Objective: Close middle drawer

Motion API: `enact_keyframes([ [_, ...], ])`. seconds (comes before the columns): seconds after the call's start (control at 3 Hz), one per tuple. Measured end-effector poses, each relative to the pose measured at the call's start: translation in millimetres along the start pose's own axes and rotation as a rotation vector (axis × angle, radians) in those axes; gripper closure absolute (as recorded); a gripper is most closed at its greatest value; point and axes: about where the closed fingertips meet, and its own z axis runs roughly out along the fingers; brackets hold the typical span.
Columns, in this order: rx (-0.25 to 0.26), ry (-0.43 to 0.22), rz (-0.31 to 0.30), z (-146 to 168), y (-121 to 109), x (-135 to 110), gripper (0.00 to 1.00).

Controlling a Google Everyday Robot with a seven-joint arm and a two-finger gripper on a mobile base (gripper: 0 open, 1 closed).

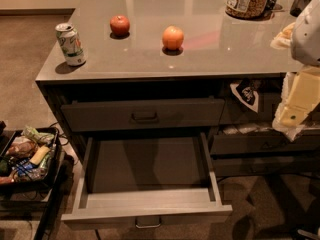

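Our gripper [291, 115] hangs right of and above the middle drawer [145, 204], whose front runs left-right, pulled far out; the gripper is spread wide.

The countertop [200, 49] across the upper frame is smooth and glossy and mirrors the lights. The middle drawer [145, 204], at lower centre, looks like matt grey-brown wood, with a dull, metal-looking handle [148, 224]. The soda can [70, 44] at upper left is shiny metal. The gripper [291, 115], at the right edge, looks like matt, pale plastic.
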Motion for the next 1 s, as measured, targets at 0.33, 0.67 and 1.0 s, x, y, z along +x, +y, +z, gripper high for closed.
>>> enact_keyframes([
  [0.33,0.0,0.0,0.0,0.0,0.0,0.0,0.0],
  [0.67,0.01,0.025,-0.011,1.4,-3.1,-3.6,0.0],
  [1.0,0.041,-0.038,-0.054,5.0,7.8,-1.4,0.0],
])
